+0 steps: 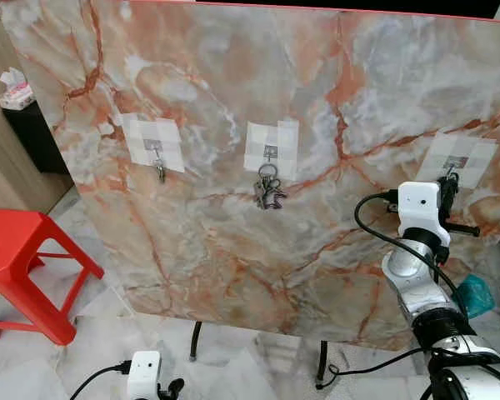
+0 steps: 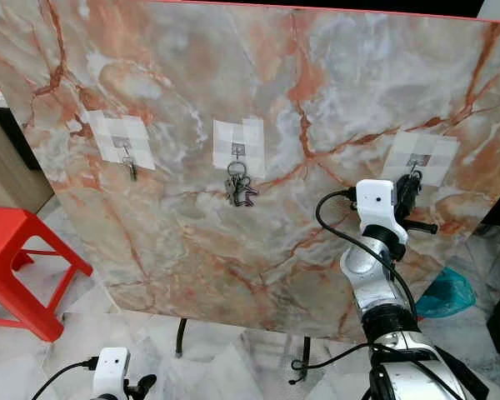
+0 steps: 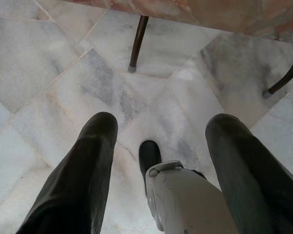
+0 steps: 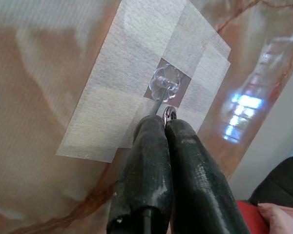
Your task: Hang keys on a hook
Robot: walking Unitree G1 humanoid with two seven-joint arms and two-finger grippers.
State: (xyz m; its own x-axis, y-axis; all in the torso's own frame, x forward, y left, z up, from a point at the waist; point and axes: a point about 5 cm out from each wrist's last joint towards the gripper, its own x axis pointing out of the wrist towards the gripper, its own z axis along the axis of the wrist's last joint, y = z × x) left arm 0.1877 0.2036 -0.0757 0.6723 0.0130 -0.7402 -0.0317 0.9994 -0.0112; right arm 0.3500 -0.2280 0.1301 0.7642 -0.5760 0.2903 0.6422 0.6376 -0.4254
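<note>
Right pincer (image 4: 165, 122) pinches metal key (image 4: 170, 114) at clear hook (image 4: 165, 84).

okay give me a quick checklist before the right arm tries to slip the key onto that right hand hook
1. Right gripper shut on the key: ok, the ring pokes out at the fingertips.
2. Key ring over the right hook: not ok, it sits just beside the stem.
3. Hook's tape patch flat on the marble board: ok.
4. Other hooks taken: middle key bunch and left key hang.
5. Left gripper out of the way: ok, open, low over the floor.
</note>
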